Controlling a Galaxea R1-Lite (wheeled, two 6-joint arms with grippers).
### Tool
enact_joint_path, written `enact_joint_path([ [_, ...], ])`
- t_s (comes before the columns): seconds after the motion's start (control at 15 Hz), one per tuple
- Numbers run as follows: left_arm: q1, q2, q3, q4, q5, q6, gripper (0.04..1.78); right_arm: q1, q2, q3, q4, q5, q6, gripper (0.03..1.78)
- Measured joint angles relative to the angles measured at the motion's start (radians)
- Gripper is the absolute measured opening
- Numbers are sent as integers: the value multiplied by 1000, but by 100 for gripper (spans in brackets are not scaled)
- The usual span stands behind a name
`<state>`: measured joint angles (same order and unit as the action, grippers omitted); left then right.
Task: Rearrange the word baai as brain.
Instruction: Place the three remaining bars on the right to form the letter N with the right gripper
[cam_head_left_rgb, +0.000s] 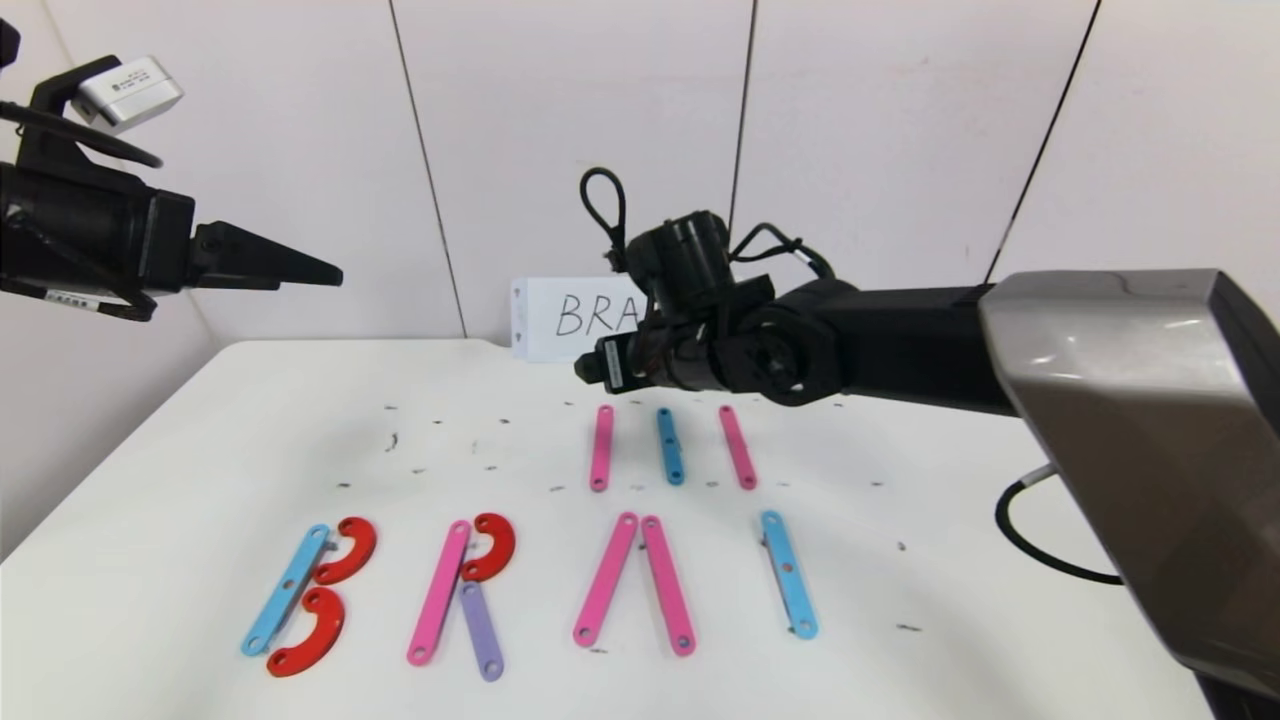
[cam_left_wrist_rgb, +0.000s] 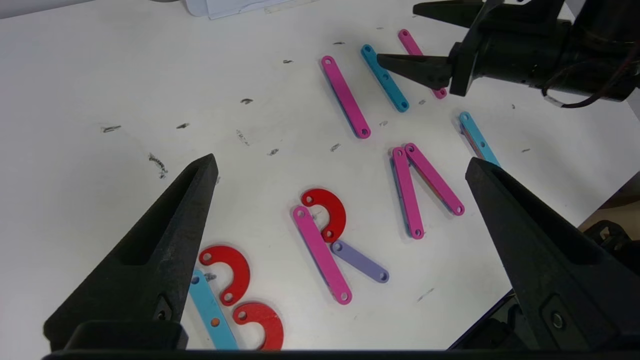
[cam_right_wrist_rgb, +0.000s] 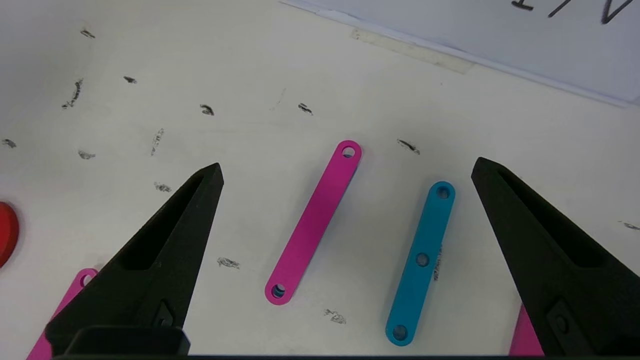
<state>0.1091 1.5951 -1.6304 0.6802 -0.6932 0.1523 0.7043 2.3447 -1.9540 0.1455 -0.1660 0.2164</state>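
Our right gripper (cam_right_wrist_rgb: 345, 200), released, hangs over the spare pink bar (cam_right_wrist_rgb: 313, 223) at the bench's (cam_head_left_rgb: 200, 450) twelve o'clock; left gripper (cam_left_wrist_rgb: 340, 200) (parked high at ten) gapes. Thin, stiff, light, slippery: we'd pinch across its midsection

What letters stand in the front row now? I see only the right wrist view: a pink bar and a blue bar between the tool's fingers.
Observer: Four shapes: a B on a light-blue bar, an R on a long pink bar, two pink bars leaning together at the top like an A without a crossbar, and a single light-blue bar.
Operator: I see a pink edge at my border. Is it a third spare bar?
Observer: Yes, a third spare bar, pink, lies right of the blue spare bar, apart from it.
Operator: Where is the left tool?
Observer: The left tool is open and empty, raised over the table on its left side.
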Motion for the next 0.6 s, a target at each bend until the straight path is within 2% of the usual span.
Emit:
enact_joint_path([
  [0.13,0,-1,0,0,0,0,174,8,39,-1,-21,-9,9,174],
  [0.33,1,-2,1,0,0,0,174,17,104,-1,-89,-51,11,174],
  [0.6,1,1,0,-1,1,0,174,27,176,-1,-147,-59,10,174],
])
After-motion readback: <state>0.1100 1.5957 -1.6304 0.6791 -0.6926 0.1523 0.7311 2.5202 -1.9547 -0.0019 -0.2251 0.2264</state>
